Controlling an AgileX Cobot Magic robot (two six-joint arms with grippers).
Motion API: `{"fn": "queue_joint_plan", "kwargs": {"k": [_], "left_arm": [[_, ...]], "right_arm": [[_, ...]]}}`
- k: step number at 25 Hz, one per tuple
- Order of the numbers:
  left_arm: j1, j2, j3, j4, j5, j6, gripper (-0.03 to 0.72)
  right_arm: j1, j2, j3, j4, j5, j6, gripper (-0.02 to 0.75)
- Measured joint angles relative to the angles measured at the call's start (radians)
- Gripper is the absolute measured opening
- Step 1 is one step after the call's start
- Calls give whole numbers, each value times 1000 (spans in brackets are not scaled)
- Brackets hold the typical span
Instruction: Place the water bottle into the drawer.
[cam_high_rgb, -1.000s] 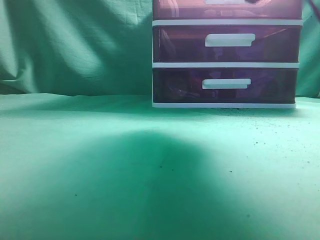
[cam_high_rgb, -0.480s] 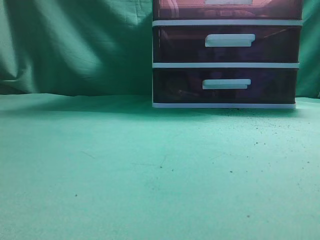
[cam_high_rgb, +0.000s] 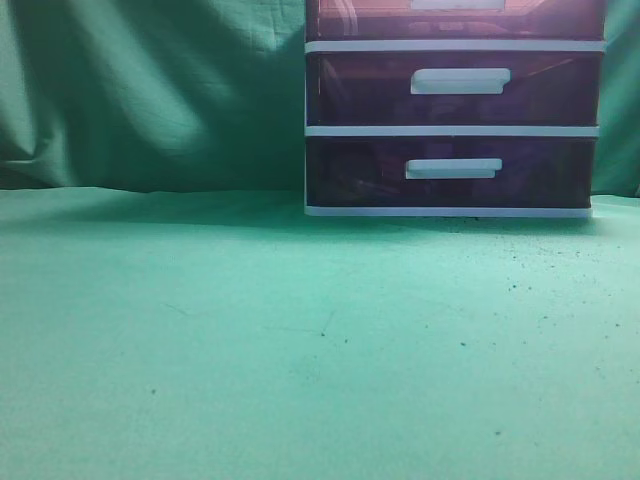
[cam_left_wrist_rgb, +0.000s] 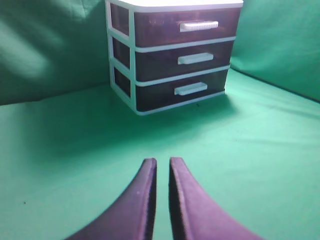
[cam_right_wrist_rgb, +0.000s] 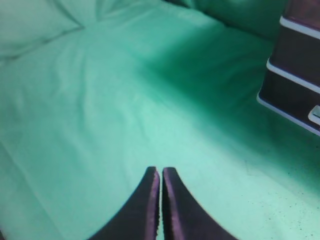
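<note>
The drawer (cam_left_wrist_rgb: 190, 25) is the top one of three dark purple drawers in a white-framed unit, and it sits flush with the two below. Only its lower part shows in the exterior view (cam_high_rgb: 450, 22), at the top edge. The water bottle is not in view in any frame. My left gripper (cam_left_wrist_rgb: 162, 161) is shut and empty, high over the green cloth and well in front of the unit. My right gripper (cam_right_wrist_rgb: 160, 170) is shut and empty over the cloth, left of the unit's lower corner (cam_right_wrist_rgb: 295, 75).
A green cloth (cam_high_rgb: 250, 340) covers the table and hangs as a backdrop behind it. The middle drawer (cam_high_rgb: 455, 88) and the bottom drawer (cam_high_rgb: 450, 172) are shut.
A broad shadow on the cloth and a dark shape by the top drawer's handle, seen one second ago, are gone. The drawers have not moved.
</note>
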Motion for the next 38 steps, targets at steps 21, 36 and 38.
{"fn": "queue_joint_plan", "kwargs": {"k": [21, 36, 38], "left_arm": [[0, -28, 166, -7, -2, -2, 47], [0, -28, 166, -7, -4, -2, 47], [0, -28, 166, -7, -4, -2, 47]], "right_arm": [[0, -522, 451, 186, -285, -46, 0], [-32, -544, 542, -36, -375, -59, 0], [-83, -590, 616, -125, -442, 21, 0]]}}
